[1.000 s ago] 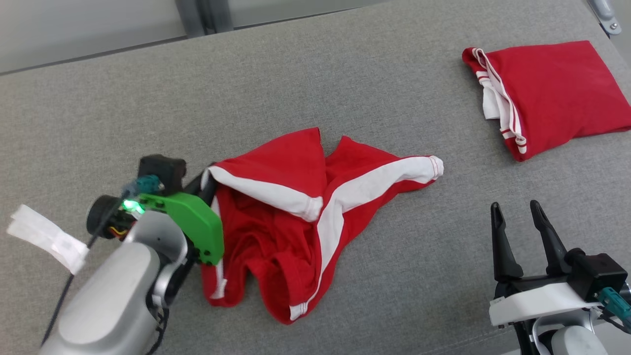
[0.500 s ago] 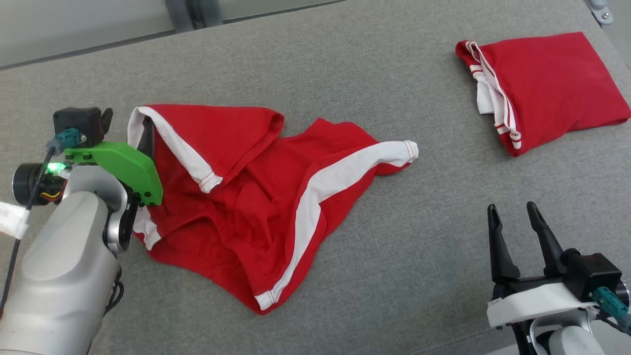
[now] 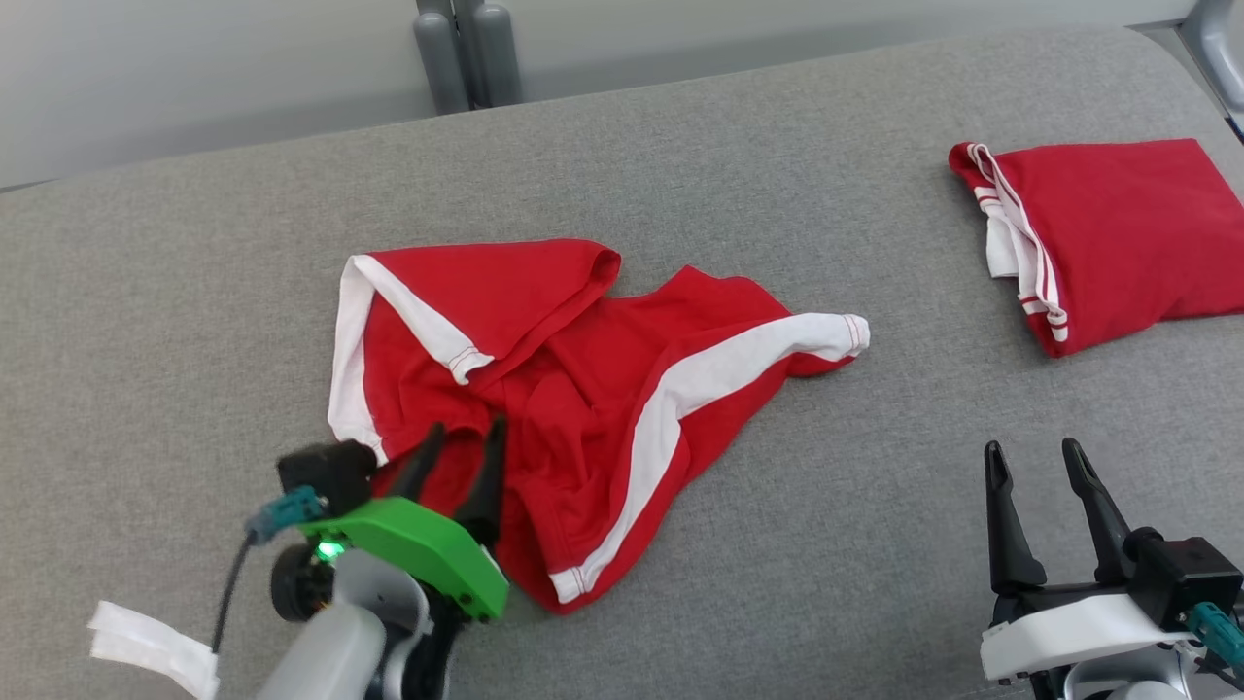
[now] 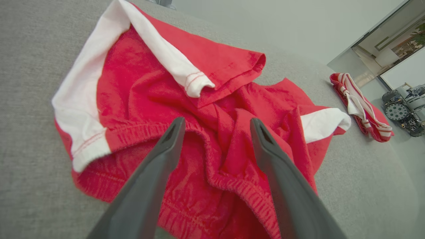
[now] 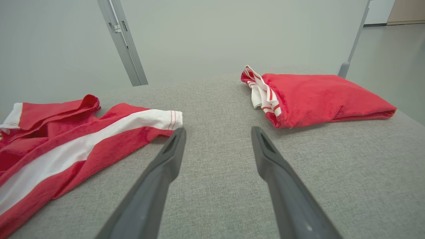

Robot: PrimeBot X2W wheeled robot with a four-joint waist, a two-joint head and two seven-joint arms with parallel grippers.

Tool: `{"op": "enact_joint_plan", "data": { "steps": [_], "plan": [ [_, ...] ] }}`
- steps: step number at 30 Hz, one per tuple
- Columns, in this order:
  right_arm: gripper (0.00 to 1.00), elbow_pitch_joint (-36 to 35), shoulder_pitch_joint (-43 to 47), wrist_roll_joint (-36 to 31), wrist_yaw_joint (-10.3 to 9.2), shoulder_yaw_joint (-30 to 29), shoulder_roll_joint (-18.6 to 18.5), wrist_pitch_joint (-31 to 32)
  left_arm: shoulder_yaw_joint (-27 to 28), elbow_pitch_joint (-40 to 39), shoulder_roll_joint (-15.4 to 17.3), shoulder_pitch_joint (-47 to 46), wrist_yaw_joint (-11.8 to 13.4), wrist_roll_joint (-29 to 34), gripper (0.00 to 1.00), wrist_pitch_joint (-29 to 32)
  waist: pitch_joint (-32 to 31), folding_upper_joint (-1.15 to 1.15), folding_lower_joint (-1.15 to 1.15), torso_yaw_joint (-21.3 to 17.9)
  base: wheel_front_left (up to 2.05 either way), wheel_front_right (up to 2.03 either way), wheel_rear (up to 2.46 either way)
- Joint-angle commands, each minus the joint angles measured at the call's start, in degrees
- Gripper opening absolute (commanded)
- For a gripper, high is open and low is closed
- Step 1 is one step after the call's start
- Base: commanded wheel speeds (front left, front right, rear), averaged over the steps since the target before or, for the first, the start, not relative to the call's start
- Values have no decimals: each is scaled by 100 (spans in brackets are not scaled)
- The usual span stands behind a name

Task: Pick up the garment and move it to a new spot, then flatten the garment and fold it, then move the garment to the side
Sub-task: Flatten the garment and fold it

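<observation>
- The red shorts (image 3: 603,389) lay crumpled in the middle of the grey cushion (image 3: 777,175). One leg was flopped over and the white stripes were twisted.
- The left gripper (image 3: 467,428) sat right over the bunched stretchy waistband (image 4: 212,172). If it shut there, it might have pinched two layers at once. Then the shorts would likely have come up in a lump and not opened out.
- If it caught only a thin bit of cloth, the shorts could have slipped out when lifted.
- A pull from one side alone could have dragged the whole pile along the cushion and made more wrinkles, since nothing held the far side down.
- A second pair, the folded red shorts (image 3: 1118,233), lay far off to the right. A big, wide swing that way could have bumped them out of shape.
- The left arm was low at the near edge of the crumpled shorts, with its fingers pointing away from the robot and over the waistband. Its jaws were spread wide and gripped nothing. I could not tell if the tips touched the cloth.
- The right gripper (image 3: 1030,449) waited at the near right over bare cushion, well apart from the shorts. Its fingers pointed forward, spread wide, with nothing between them.
</observation>
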Motion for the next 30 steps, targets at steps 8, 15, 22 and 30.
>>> {"op": "enact_joint_plan", "data": {
  "steps": [8,15,22,30],
  "plan": [
    [100,-27,28,-9,1,28,-16,1,-430,-1176,-6,1038,461,-95,100,560,-58,0,0,17,0,0,0],
    [100,-27,82,34,1,-18,-14,1,-639,-1618,134,1440,654,-59,100,828,-13,0,0,-111,0,0,0],
    [100,-23,80,63,1,-54,-15,1,-920,-1830,85,1476,355,-213,0,1039,-11,0,0,-79,0,0,0],
    [100,-24,110,22,1,-103,-15,1,-955,-1849,721,1846,199,-172,0,1187,-46,0,0,242,0,0,0]
  ]
}}
